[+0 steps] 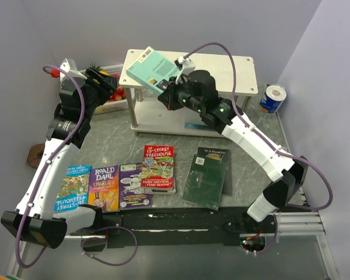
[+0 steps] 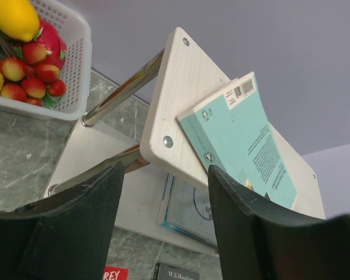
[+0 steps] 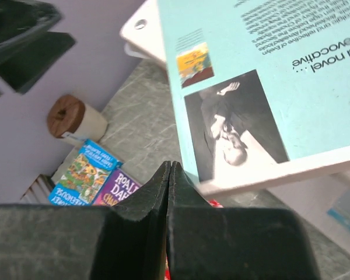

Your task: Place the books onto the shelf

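Top view: teal book [image 1: 153, 69] lies on the shelf [image 1: 233, 73], hanging over its left near edge. Both empty: right fingers [image 3: 154, 192] pinched shut, left fingers [image 2: 76, 227] open. Probably needs a nudge farther on next.

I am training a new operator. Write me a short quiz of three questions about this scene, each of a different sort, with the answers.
1. True or false: the left tool is shut on the teal book.
2. On the shelf, the teal book lies: A) on the lower board; B) on the top board, overhanging a corner; C) upright against a leg.
3. Name the book that lies partly over the black book.

Key: 1 false, it is open and holds nothing; 2 B; 3 the dark green book.
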